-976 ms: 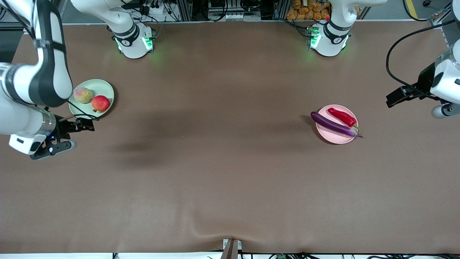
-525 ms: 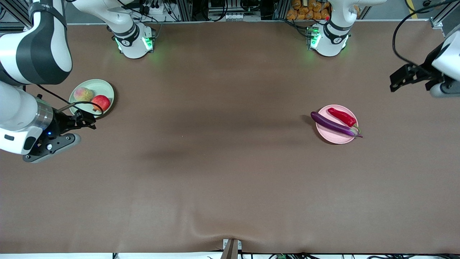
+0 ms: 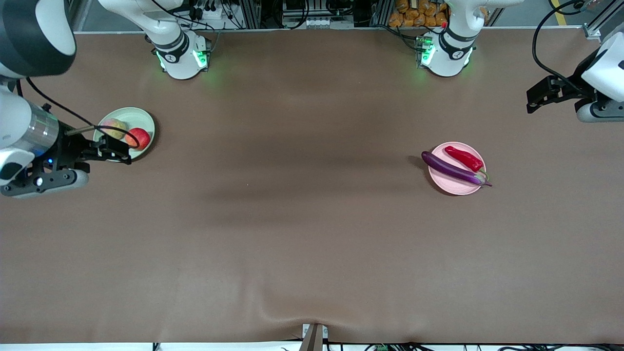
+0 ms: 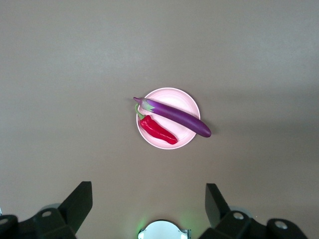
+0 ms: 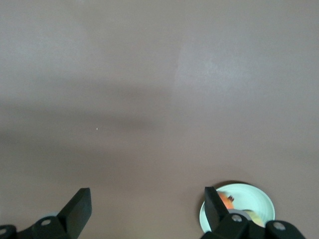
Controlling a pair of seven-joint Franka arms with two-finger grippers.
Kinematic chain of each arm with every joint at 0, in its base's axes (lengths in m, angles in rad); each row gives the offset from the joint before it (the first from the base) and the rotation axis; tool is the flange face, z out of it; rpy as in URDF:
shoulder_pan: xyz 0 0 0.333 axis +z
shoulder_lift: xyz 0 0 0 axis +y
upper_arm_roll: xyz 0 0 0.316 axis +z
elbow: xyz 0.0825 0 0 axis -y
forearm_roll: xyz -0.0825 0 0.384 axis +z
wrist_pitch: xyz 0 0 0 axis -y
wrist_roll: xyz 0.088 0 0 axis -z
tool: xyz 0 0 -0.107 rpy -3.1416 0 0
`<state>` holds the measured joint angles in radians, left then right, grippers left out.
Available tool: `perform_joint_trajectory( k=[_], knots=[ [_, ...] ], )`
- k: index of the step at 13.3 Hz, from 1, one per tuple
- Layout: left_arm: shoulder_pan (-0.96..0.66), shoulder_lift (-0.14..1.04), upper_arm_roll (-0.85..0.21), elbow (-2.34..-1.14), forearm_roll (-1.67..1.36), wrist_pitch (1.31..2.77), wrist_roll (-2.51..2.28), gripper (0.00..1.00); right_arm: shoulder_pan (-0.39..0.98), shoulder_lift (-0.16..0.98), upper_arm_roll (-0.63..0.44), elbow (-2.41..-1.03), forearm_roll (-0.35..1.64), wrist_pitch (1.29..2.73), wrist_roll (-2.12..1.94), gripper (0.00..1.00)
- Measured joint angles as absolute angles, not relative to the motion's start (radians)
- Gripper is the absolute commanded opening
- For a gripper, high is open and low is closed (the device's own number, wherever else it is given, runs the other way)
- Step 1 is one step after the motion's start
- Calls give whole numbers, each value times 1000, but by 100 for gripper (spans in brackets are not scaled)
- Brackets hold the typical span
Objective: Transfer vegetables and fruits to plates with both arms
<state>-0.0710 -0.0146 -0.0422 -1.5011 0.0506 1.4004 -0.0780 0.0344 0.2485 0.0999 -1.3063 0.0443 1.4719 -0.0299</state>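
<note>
Eggplant [image 3: 451,168] and chili pepper [image 3: 464,158] on pink plate [image 3: 456,189]; apple [image 3: 141,137], peach [image 3: 113,127] on green plate [image 3: 139,117]. Left gripper [image 4: 149,204], right gripper [image 5: 148,209] raised, fingers apart, empty.

Arm shells [image 3: 168,27]: showing glossy white, rounded, with dark grey joint bands.
Bases [image 3: 183,58]: glowing green at the sides.
Cables [image 3: 546,53]: running black and looped along the wrists.
Right gripper [image 5: 144,211]: showing black angular fingers [image 5: 79,206].
Left gripper [image 4: 149,204]: looking alike, with round screws.
</note>
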Motion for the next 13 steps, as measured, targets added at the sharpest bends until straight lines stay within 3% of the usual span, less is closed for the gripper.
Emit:
perform_joint_trajectory(
  k=[6,9,13],
  knots=[
    [-54,-15,-42,-1502,38,1395,-78,100,-5,-3,107,-1589,42,1549,-21,100],
    [-43,-15,-40,-1502,6,1392,-86,100,-8,-57,86,-1617,42,1520,-21,100],
    [-38,-15,-45,-1500,3,1391,-86,100,-9,-38,81,-1570,37,1499,-21,100]
  ],
)
